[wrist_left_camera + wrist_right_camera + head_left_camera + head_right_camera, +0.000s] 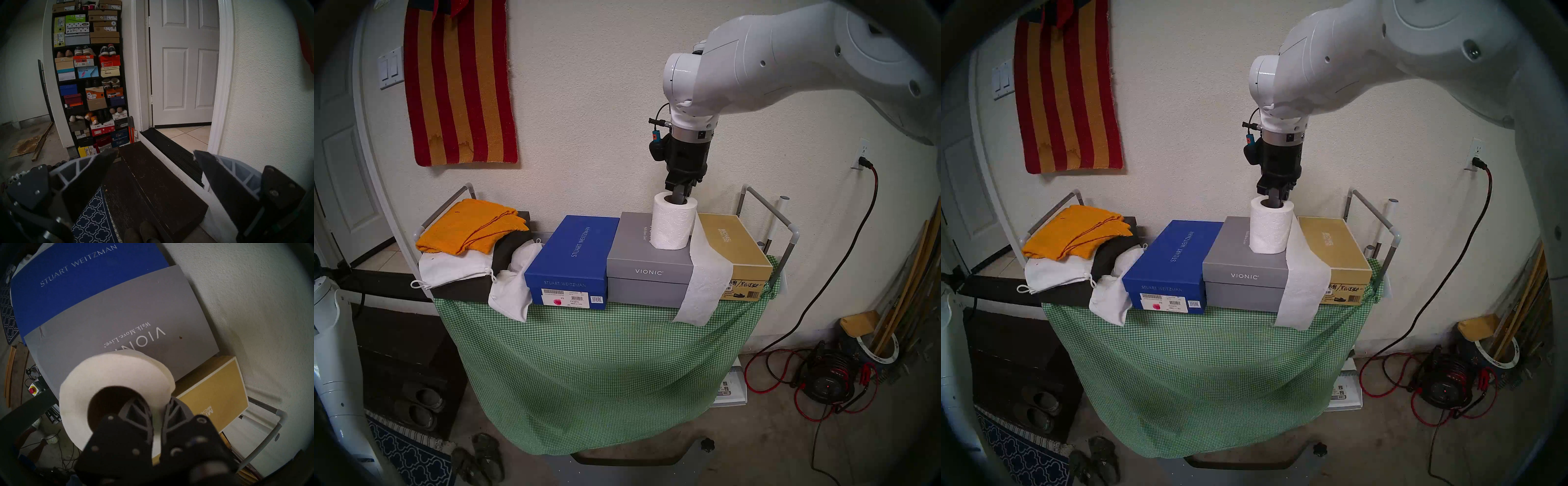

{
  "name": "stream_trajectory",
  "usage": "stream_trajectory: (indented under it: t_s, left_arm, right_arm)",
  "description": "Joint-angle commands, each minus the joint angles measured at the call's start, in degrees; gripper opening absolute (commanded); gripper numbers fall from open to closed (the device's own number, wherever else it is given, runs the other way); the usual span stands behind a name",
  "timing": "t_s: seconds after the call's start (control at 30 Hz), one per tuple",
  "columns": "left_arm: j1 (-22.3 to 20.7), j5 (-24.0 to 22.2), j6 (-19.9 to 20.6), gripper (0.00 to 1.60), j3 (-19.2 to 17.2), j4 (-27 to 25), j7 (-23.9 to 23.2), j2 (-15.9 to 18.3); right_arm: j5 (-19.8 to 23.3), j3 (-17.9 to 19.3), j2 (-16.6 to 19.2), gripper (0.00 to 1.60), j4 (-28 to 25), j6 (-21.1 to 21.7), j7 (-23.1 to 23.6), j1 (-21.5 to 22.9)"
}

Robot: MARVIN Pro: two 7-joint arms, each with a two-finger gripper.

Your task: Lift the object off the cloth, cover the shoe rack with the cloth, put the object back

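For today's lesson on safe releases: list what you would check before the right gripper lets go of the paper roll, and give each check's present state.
1. Paper roll upright on the grey Vionic box: ok.
2. Right gripper pinching the roll's wall, one finger in the core: ok.
3. Roll's base fully seated on the lid: cannot tell.
4. Checked cloth draped over the shoe rack front: ok.
5. Trailing sheet hanging loose over the box edge: not ok.
6. Left gripper open, pointed away from the rack: ok.
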Motion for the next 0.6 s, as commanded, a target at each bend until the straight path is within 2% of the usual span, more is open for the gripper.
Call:
stream_trajectory:
  t_s: [0.0,0.03,0.07,0.1,0.13,0.33,0.57]
  left_arm:
    - [-0.13,-0.12,0.03,1.6,-0.01,-0.43,0.0,-0.1]
    - [-0.13,-0.12,0.04,1.6,-0.01,-0.43,-0.01,-0.1]
    - [-0.13,-0.11,0.04,1.6,-0.02,-0.43,-0.01,-0.1]
    - [-0.14,-0.1,0.04,1.6,-0.02,-0.43,-0.01,-0.11]
    - [-0.14,-0.1,0.04,1.6,-0.02,-0.43,-0.02,-0.11]
    - [-0.16,-0.07,0.04,1.6,-0.03,-0.42,-0.04,-0.12]
    - [-0.18,-0.02,0.05,1.6,-0.04,-0.42,-0.07,-0.14]
  right_arm:
    - [-0.68,-0.25,-0.59,0.01,2.25,0.45,4.36,-1.94]
    - [-0.94,-0.33,-0.73,0.43,2.41,0.55,4.5,-1.87]
    - [-1.18,-0.35,-0.76,0.78,2.6,0.57,4.79,-1.8]
    - [-1.34,-0.37,-0.77,1.55,2.75,0.6,5.03,-1.73]
    - [-1.53,-0.39,-0.77,1.6,2.96,0.58,5.27,-1.71]
    - [-2.31,-0.34,-0.36,1.6,3.97,0.59,6.45,-1.39]
    - [-2.63,0.29,0.48,1.6,3.52,0.66,5.31,-1.24]
